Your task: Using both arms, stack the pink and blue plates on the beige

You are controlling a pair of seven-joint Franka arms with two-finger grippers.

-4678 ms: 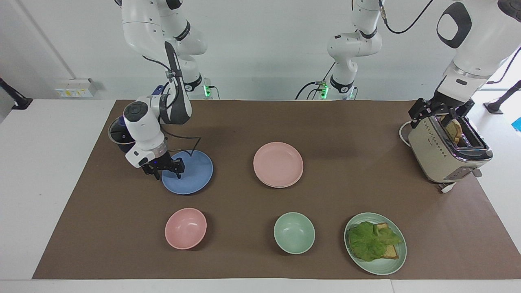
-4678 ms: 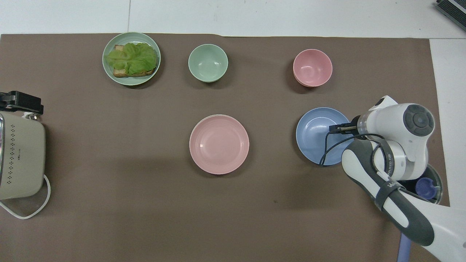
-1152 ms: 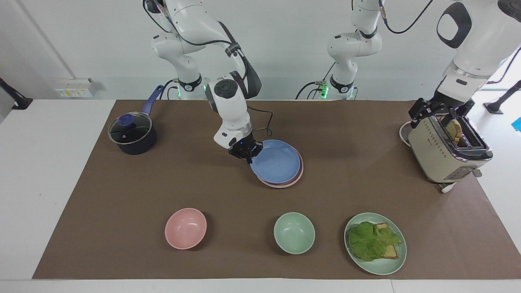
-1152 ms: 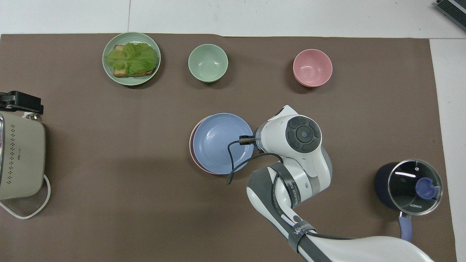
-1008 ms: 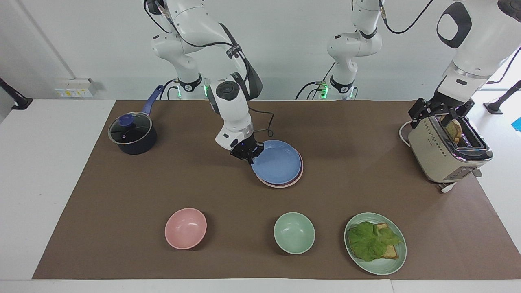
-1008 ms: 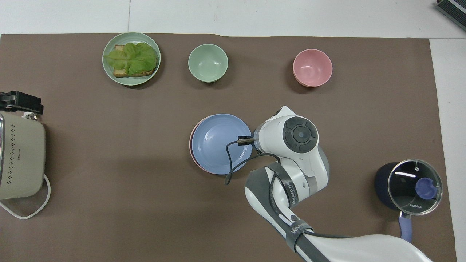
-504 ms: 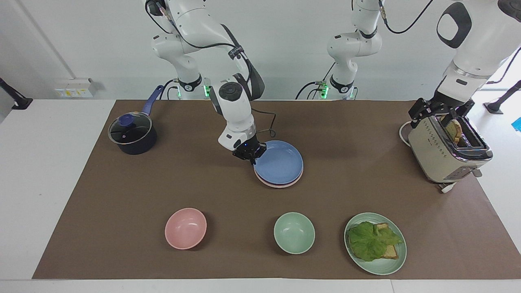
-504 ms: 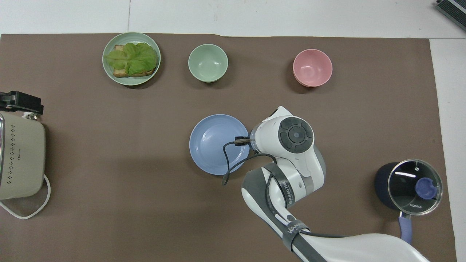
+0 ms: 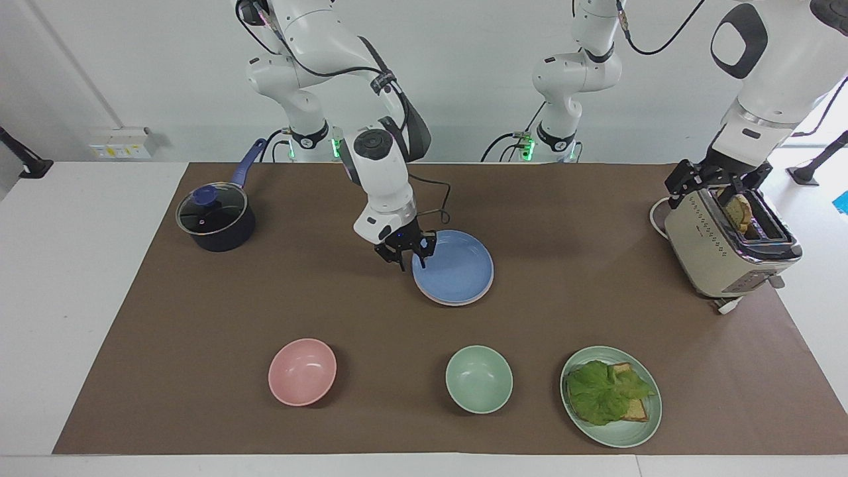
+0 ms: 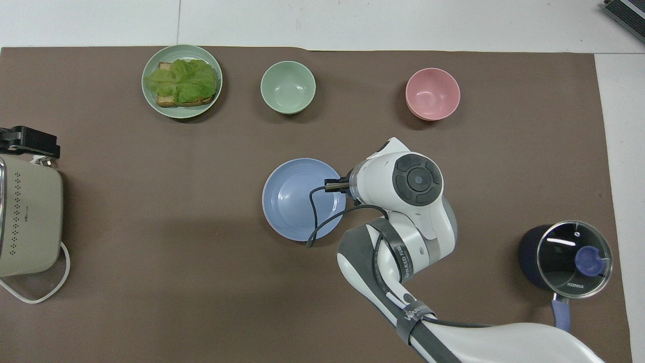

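Observation:
The blue plate (image 9: 457, 268) (image 10: 297, 199) lies on the pink plate (image 9: 457, 303) at the middle of the mat, and only a thin pink rim shows beneath it. The beige plate is hidden from both views. My right gripper (image 9: 405, 252) hangs open just above the blue plate's rim on the side toward the right arm's end, touching nothing. From overhead its white wrist (image 10: 403, 181) covers it. My left gripper (image 9: 719, 182) (image 10: 27, 142) waits open over the toaster's slot, beside a slice of bread (image 9: 739, 212).
The beige toaster (image 9: 722, 255) stands at the left arm's end. A dark pot with a glass lid (image 9: 215, 217) sits at the right arm's end. Farther from the robots are a pink bowl (image 9: 302, 371), a green bowl (image 9: 478, 379) and a green plate with lettuce and bread (image 9: 611, 395).
My right gripper set the blue plate down square on the pink one, then opened and rose a little off its rim. The left arm has not moved.

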